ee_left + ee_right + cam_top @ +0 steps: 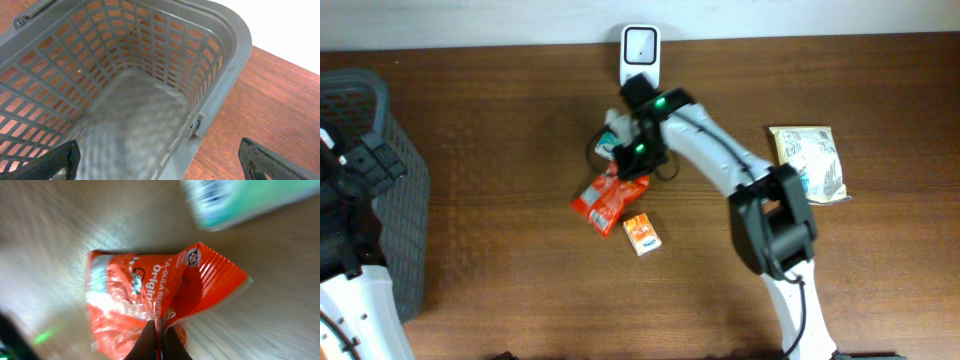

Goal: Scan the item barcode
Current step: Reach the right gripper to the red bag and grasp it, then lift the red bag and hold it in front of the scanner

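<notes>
Red crinkled foil is all the right fingers (150, 341) have to hold. They are pressed together on a thin fold at one edge of the red packet (150, 290). The packet sits near the middle of the table (500, 120), on the near side of the white scanner (640, 48) that stands at the far edge. Whether the packet rests on the wood or is just clear of it cannot be told.

The first danger is the grip itself. So little foil is pinched, and it is so slick, that the packet may slide out as the arm carries it, most likely during a quick turn of the wrist.

The second is the way a soft bag hangs. Held by one edge it is likely to droop and twist, so the barcode could end up facing away from the scanner window, or lie across a crease where the shiny wrapper glares and the lines bend. No barcode shows on the printed face in the wrist view, so the code may be on the underside and need a flip.

The third is crowding. A teal box (240, 200) lies just beside the packet on the scanner's side, and a small orange box (641, 233) lies just beside it on the near side. A low or sweeping path could knock either one, or drag the teal box toward the scanner.

The left fingers (55, 162) are spread wide and hold nothing, hovering over the grey basket (220, 60) well away, so they cannot steady the packet.
</notes>
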